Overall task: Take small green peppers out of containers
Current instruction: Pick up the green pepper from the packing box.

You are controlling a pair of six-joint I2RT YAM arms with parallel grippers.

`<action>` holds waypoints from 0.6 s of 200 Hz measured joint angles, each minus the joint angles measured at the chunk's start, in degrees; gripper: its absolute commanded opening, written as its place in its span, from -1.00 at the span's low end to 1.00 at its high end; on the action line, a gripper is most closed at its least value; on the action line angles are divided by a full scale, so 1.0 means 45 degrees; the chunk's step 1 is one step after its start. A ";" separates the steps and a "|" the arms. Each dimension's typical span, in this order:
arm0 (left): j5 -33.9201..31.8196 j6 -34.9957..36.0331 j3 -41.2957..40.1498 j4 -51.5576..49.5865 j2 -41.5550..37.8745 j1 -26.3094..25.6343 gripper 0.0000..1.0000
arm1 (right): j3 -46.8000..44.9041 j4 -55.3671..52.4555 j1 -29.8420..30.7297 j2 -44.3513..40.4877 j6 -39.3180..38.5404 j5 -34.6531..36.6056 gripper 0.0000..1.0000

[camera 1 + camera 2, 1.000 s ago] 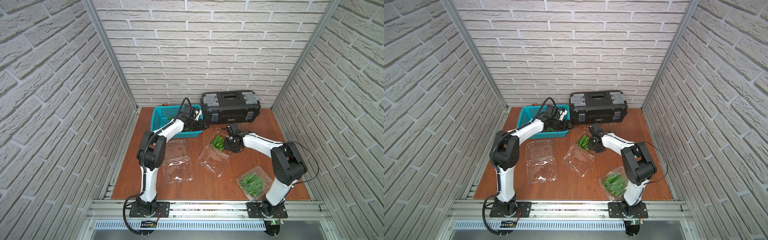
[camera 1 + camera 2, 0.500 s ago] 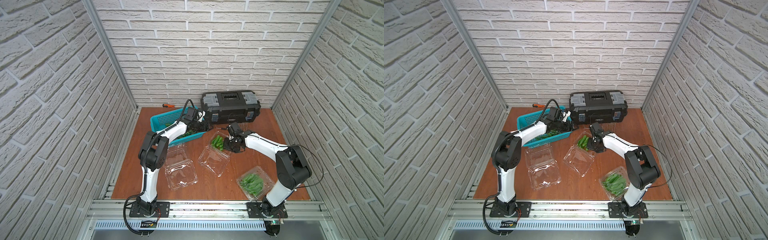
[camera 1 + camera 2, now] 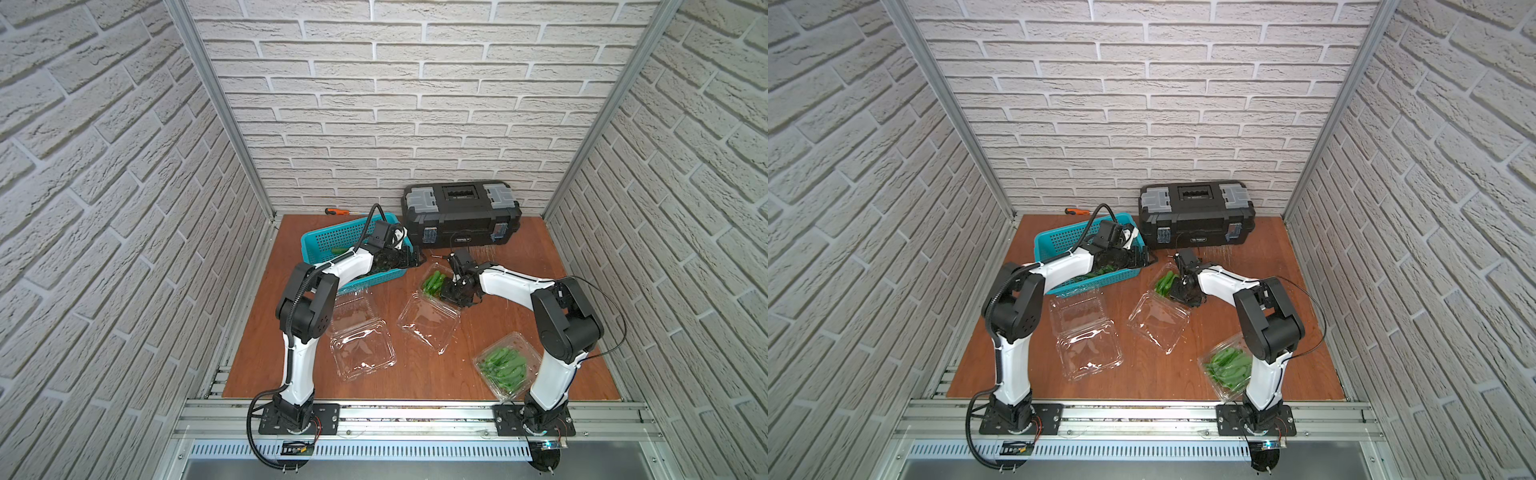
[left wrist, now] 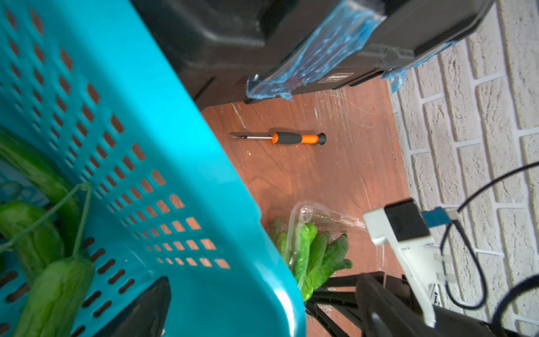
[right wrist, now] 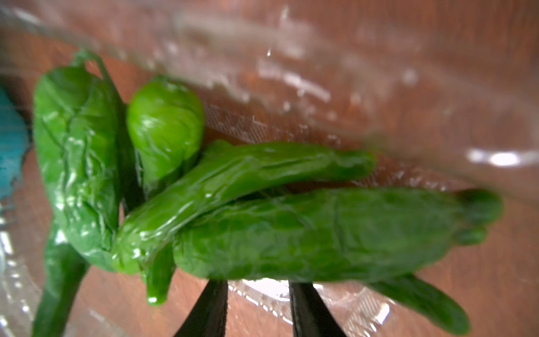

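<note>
You are looking down on a brown table (image 3: 519, 270) walled in pale brick, with both arms reaching toward the far side.

In both top views your left gripper (image 3: 409, 261) (image 3: 1140, 258) is hovering at the end of a teal basket (image 3: 328, 239) nearest the black toolbox (image 3: 461, 216). In the left wrist view its jaws are standing wide apart. One finger (image 4: 145, 306) is showing inside the basket's perforated wall, and the rim is running between the jaws. I cannot tell whether either finger is touching it. A few small green peppers (image 4: 52, 291) are lying inside the basket.

Your right gripper (image 3: 448, 291) (image 3: 1177, 293) is reaching into the open middle container (image 3: 428, 324). Its tray half is holding a small heap of peppers (image 3: 433, 282) just beside the basket. In the right wrist view the two black fingers (image 5: 204, 312) are standing partly apart, with only clear plastic showing in the gap. Their tips are disappearing under the nearest pepper (image 5: 291, 233).

An empty container (image 3: 359, 345) is lying open near the left arm. A closed container (image 3: 494, 344) full of peppers is sitting by the right arm's base. An orange-handled screwdriver (image 3: 338, 212) is lying behind the basket, by the back wall.
</note>
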 measured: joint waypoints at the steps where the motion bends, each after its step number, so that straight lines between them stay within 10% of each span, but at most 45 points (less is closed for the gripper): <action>1: 0.0000 0.0005 0.0000 0.0000 -0.0005 0.0000 0.96 | 0.0000 0.0005 0.0000 0.0000 0.0010 0.0010 -0.27; 120: 0.0063 0.0112 0.0058 0.0068 -0.0160 -0.0141 0.96 | -0.0063 0.1127 0.0000 -0.0733 0.0641 0.0981 -0.27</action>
